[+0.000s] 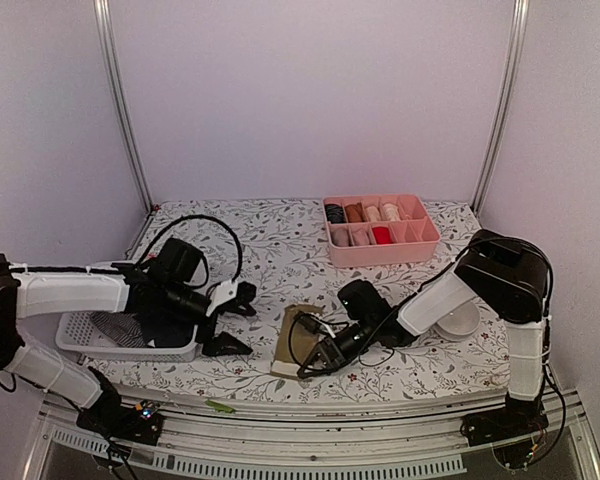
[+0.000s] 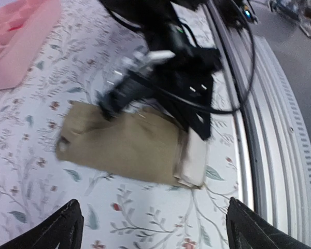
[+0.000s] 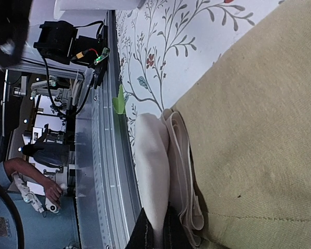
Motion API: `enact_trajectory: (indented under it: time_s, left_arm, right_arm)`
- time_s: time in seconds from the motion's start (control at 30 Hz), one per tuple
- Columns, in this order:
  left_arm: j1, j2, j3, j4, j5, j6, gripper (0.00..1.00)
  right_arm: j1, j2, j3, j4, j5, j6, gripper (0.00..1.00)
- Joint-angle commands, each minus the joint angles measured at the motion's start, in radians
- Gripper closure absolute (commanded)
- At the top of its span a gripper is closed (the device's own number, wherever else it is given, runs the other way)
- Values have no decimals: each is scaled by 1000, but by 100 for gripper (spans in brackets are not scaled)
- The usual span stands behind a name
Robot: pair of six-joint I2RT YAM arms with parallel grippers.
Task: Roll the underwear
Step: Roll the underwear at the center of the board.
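Item: olive-tan underwear [image 1: 294, 341], lying at 6 o'clock on surface [image 1: 280, 230]. right pincer [image 1: 311, 366] clamped on its cream edge. left pincer [image 1: 232, 320] spread wide, holding nothing, at garment's 9 o'clock.

Olive-tan underwear [image 1: 294, 338] lies near the desk [image 1: 280, 228] front edge; the right gripper [image 1: 316, 362] rests on it, the left gripper [image 1: 237, 320] gapes just beside.

the left arm [image 1: 70, 293] and right arm [image 1: 435, 300] share one build: smooth white shells between chunky black joints. thin black cables [image 1: 208, 216] loop above the left wrist. the left gripper [image 1: 238, 320] has white bodywork and black, wedge-shaped fingers [image 2: 59, 225].
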Motion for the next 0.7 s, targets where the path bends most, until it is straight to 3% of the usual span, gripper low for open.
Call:
enact_trajectory:
  time_s: [0.0,0.1,0.23,0.33,0.67]
  left_arm:
    - [-170,-130,-180,166,-117,108,4]
    - [-295,-126,-232,242,-246,163,10]
    - [-386,-58,-250,343,-323,213,28]
    - [-427,10,-228,374,-357,246,37]
    - [-470,228,-148,441,-528,253,50]
  right_arm:
    - [-14,80,-6,-46,-23,27,100]
    - [-20,98,4,-52,-38,30,100]
    - [-25,115,16,-60,-46,33,100]
    - [-27,125,29,-66,-45,34,100]
    - [-34,131,35,-88,-42,16,100]
